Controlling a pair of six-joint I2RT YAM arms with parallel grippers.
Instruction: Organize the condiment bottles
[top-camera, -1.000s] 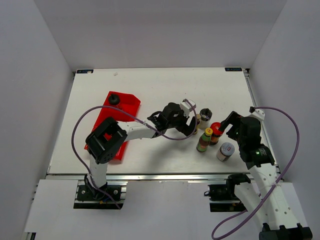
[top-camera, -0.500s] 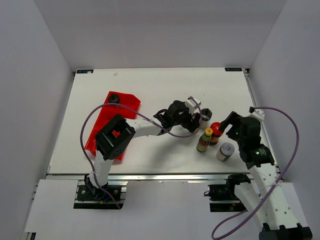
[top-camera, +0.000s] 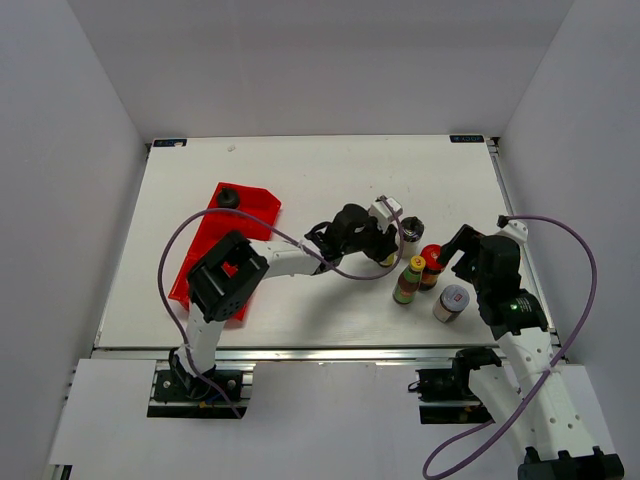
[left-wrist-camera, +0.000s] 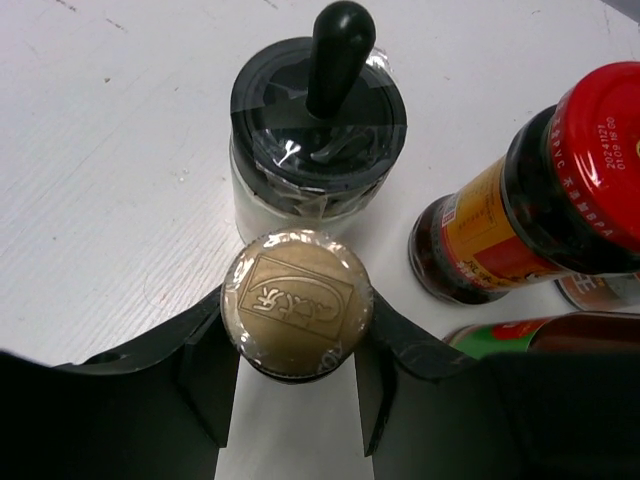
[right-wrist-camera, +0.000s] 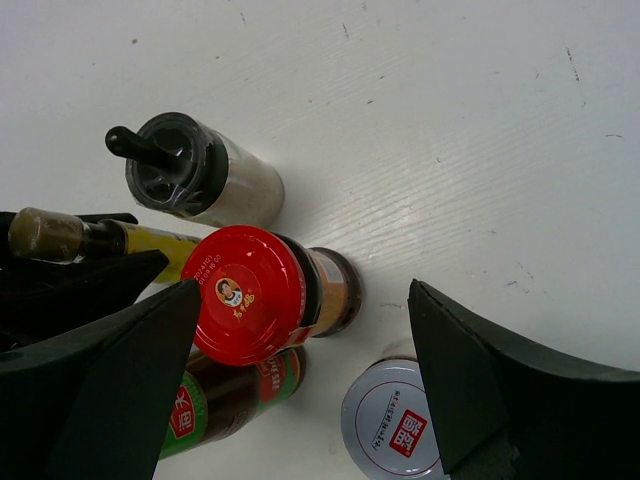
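pick-up step: left gripper (left-wrist-camera: 296, 378) clamped on the gold-capped bottle (left-wrist-camera: 297, 300), standing just near-left of the black-lidded jar (left-wrist-camera: 318, 150); next likely calls for a straight lift clear of neighbours; right gripper (right-wrist-camera: 300, 375) gapes empty

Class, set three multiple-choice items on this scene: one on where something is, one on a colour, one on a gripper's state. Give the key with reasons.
1. On the table, the red tray lies
A) at the right side
B) at the left side
C) in the middle

2. The cap of the bottle in the left gripper is
A) gold-brown
B) red
C) white

3. The right gripper is
A) shut on a jar
B) shut on a cap
C) open, holding nothing

Key: B, the top view shows it on the left; A, the left wrist view shows the gold-brown cap between the fingers; C, its fingers stand wide apart, touching nothing.
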